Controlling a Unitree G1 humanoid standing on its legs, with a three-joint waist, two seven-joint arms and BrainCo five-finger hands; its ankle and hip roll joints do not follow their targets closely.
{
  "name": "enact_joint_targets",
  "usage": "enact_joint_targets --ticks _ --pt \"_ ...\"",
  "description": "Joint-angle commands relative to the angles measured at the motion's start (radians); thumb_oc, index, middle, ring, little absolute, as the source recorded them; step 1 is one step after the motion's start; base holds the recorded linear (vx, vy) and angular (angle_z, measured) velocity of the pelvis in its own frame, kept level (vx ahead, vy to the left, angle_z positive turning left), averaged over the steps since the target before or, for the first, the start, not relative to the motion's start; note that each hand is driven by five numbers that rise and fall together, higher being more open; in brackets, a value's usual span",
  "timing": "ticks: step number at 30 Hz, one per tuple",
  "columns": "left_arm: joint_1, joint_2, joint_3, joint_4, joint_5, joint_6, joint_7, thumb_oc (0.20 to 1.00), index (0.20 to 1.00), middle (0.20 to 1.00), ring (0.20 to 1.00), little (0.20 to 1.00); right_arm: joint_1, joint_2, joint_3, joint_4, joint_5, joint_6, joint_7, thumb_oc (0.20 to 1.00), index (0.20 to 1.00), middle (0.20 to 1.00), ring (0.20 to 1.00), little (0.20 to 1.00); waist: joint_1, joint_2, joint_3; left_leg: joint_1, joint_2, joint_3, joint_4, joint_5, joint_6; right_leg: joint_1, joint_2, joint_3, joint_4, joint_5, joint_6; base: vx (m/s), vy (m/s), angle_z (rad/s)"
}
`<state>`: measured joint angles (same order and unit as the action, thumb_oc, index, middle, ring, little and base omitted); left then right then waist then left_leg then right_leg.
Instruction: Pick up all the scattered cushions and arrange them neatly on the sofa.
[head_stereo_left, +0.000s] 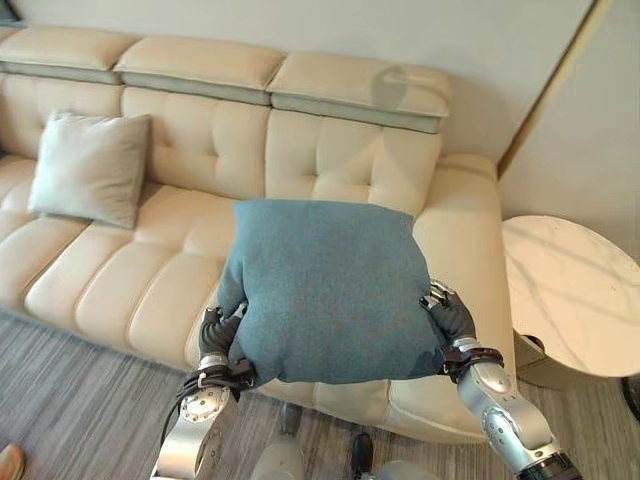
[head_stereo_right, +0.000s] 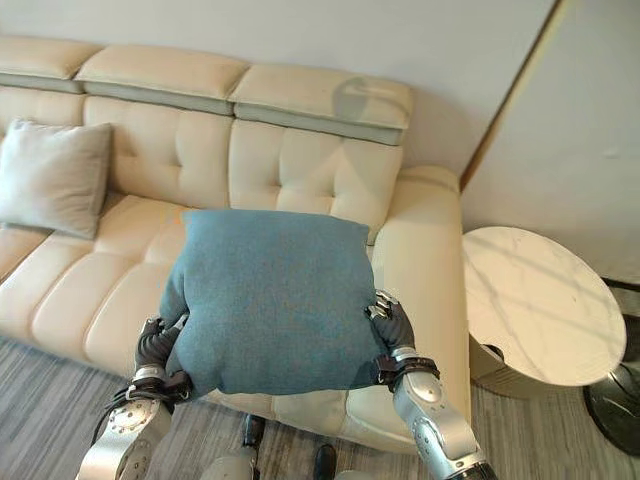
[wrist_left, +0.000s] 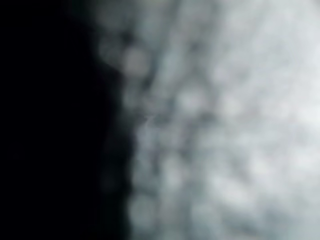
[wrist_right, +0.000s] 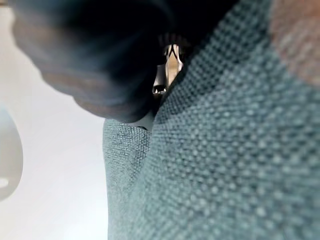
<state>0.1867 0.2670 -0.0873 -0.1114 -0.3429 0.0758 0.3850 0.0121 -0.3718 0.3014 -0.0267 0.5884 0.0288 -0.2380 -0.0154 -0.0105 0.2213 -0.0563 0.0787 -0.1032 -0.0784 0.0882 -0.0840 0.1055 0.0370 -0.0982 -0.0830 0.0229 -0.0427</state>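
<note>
- Two cushions are counted, plus one sofa and one side table.
- Nearest: the left hand (head_stereo_left: 216, 335) is seen at the lower left edge of the square teal woven-fabric cushion (head_stereo_left: 325, 290), and the right hand (head_stereo_left: 452, 318) at its lower right edge.
- The teal cushion is held up between the two hands, above the front of the sofa's right-end seat, clear of the seat surface as far as can be told.
- Left hand: fingers are curled round the cushion's lower left corner; fabric is bunched there. In the left wrist view, close-up woven fabric is shown, so fine detail of the grip cannot be told.
- Right hand: fingers are bent onto the cushion's right edge, and the fabric is pinched. In the right wrist view, teal weave (wrist_right: 225, 165) is pressed right against the hand.
- Behind: the cream tufted leather three-seat sofa (head_stereo_left: 120, 280) is set against the wall.
- The pale grey square fabric cushion (head_stereo_left: 90, 165) is propped upright against the sofa's backrest at the left, well apart from the teal one.
- The round white marble-top side table (head_stereo_left: 570, 290) is placed just beside the sofa's right armrest.
</note>
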Motion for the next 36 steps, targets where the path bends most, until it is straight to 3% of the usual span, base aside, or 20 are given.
enact_joint_targets --ticks 1,7,9,11,13,19,25,31,36 --pt "-0.042 0.000 -0.013 -0.117 0.020 -0.107 0.000 0.200 0.200 0.200 0.200 0.200 -0.078 0.056 0.033 -0.134 -0.012 -0.076 0.068 0.200 0.200 0.200 0.200 0.200 -0.001 0.015 -0.041 0.022 -0.023 -0.020 -0.009 -0.015 -0.007 0.037 -0.051 -0.025 0.018 -0.143 0.053 0.29 0.341 -0.79" --pt "-0.053 0.030 -0.039 -0.094 0.029 -0.095 -0.025 0.200 0.200 0.200 0.200 0.200 -0.042 0.072 0.028 -0.140 -0.030 -0.056 0.077 0.200 0.200 0.200 0.200 0.200 -0.013 0.011 -0.063 0.049 -0.056 0.064 -0.009 -0.066 0.032 0.023 -0.097 0.027 0.002 -0.121 0.093 0.16 0.238 -0.33" --pt "-0.062 0.047 -0.034 -0.076 0.050 -0.092 -0.017 0.200 0.200 0.200 0.200 0.200 -0.063 0.092 0.046 -0.117 -0.059 -0.055 0.070 0.200 0.200 0.200 0.200 0.200 -0.007 0.005 -0.066 0.054 -0.058 0.124 -0.009 -0.088 0.054 -0.008 -0.111 0.048 0.010 -0.110 0.112 0.10 0.212 -0.54" --pt "-0.111 0.068 -0.021 -0.048 0.074 -0.105 0.020 0.200 0.200 0.200 0.200 0.200 -0.156 0.134 0.091 -0.062 -0.084 -0.065 0.045 0.200 0.200 0.200 0.200 0.200 0.034 -0.008 -0.044 0.050 -0.037 0.209 -0.009 -0.101 0.058 -0.080 -0.120 -0.011 0.054 -0.087 0.130 -0.02 0.126 -0.75" --pt "-0.144 0.074 -0.024 -0.027 0.091 -0.105 0.034 0.200 0.200 0.200 0.200 0.200 -0.191 0.146 0.097 -0.051 -0.088 -0.071 0.029 0.200 0.200 0.200 0.200 0.200 0.035 -0.017 -0.045 0.035 -0.036 0.230 -0.009 -0.098 0.055 -0.094 -0.117 -0.032 0.033 -0.071 0.129 0.02 0.031 -1.13" --pt "-0.361 0.065 -0.085 0.076 0.124 -0.133 0.156 0.200 0.200 0.200 0.200 0.200 -0.389 0.192 0.131 0.061 -0.086 -0.129 -0.095 0.200 0.200 0.200 0.200 0.200 0.033 -0.029 0.013 -0.028 -0.040 0.203 -0.009 -0.061 0.053 -0.142 -0.114 -0.039 0.019 -0.074 0.111 0.01 0.010 -0.16" --pt "-0.906 0.147 -0.205 0.370 0.178 -0.145 0.363 0.200 0.200 0.200 0.200 0.200 -0.852 0.190 0.123 0.358 -0.067 -0.181 -0.286 0.200 0.200 0.200 0.200 0.200 0.045 -0.029 0.097 -0.264 -0.052 0.157 0.160 -0.071 0.051 -0.340 -0.133 -0.046 0.145 -0.082 0.104 -0.12 0.006 0.22" --pt "-1.270 0.215 -0.303 0.573 0.211 -0.145 0.436 0.200 0.200 0.200 0.200 0.200 -1.161 0.118 0.094 0.523 -0.148 -0.194 -0.399 0.200 0.200 0.200 0.200 0.200 0.045 -0.013 0.130 -0.423 -0.066 0.132 0.223 -0.065 0.038 -0.481 -0.144 -0.055 0.217 -0.093 0.112 -0.01 0.041 0.15" --pt "-1.559 0.267 -0.415 0.794 0.242 -0.127 0.462 0.200 0.200 0.200 0.200 0.200 -1.390 0.064 0.138 0.684 -0.181 -0.225 -0.466 0.200 0.200 0.200 0.200 0.200 0.043 0.005 0.160 -0.590 -0.084 0.110 0.280 -0.055 0.037 -0.662 -0.161 -0.048 0.314 -0.100 0.120 0.00 0.096 0.18"
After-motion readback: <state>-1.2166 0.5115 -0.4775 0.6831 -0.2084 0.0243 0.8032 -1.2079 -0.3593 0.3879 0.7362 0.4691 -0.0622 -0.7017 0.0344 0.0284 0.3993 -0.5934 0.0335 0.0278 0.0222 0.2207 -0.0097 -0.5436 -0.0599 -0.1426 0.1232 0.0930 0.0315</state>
